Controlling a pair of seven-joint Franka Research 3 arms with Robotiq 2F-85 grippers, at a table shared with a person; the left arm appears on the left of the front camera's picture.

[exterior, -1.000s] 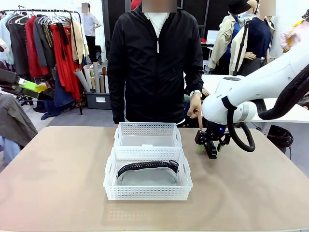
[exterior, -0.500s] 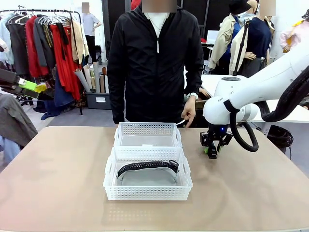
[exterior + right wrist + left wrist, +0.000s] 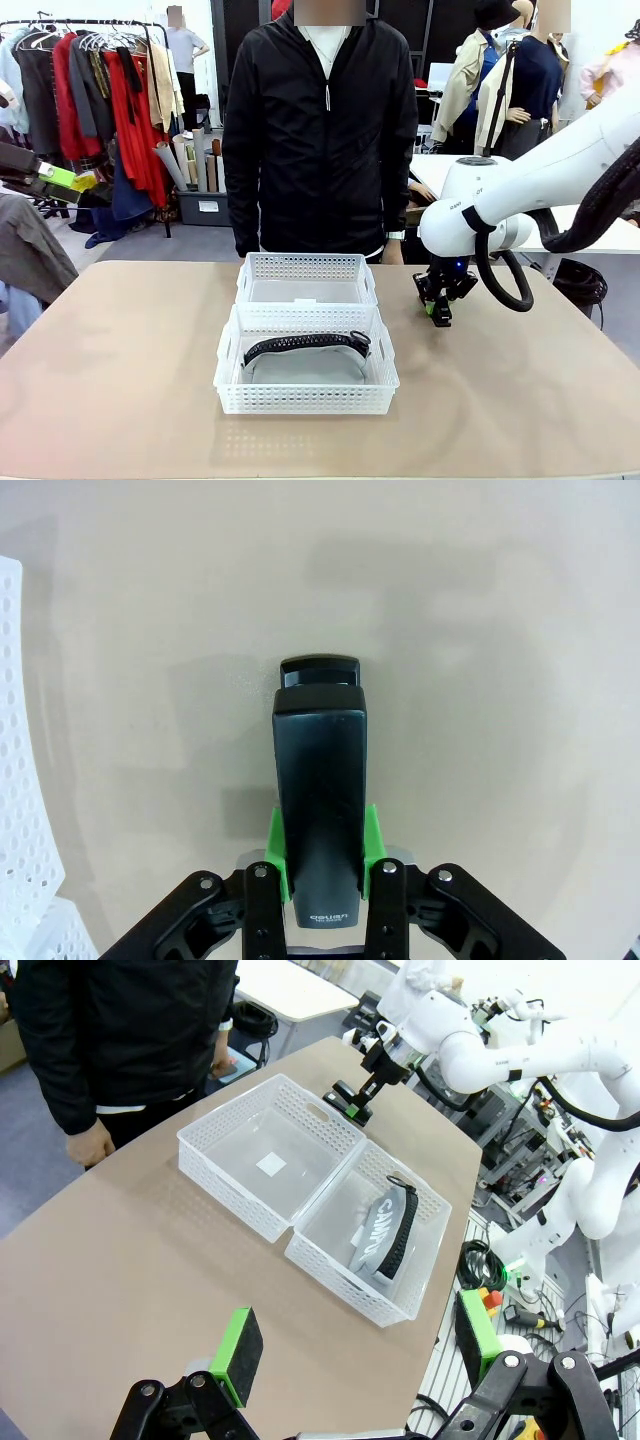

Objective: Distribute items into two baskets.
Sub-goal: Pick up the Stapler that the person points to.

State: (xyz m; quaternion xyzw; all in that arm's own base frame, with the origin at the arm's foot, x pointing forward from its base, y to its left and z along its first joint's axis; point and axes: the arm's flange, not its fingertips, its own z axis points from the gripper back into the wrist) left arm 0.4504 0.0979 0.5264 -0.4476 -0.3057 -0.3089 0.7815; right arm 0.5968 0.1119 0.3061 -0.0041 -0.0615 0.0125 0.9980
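Note:
My right gripper hangs low over the table, just right of the far basket. It is shut on the small black stapler, whose body sits between the green pads and points away from the wrist. From the left wrist view the same right gripper stands beside the far basket, which holds just a white label. The near basket carries the grey bag with its black strap. My left gripper is open, high above the table's left end.
A person in a black jacket stands at the far edge behind the baskets, hands at their sides. Bare tan tabletop lies left and right of the baskets. Clothes racks and other tables stand beyond.
The right gripper's jaws have closed on the stapler and the wrist has turned slightly. The person's hand, close beside that gripper a second ago, has drawn back to their side.

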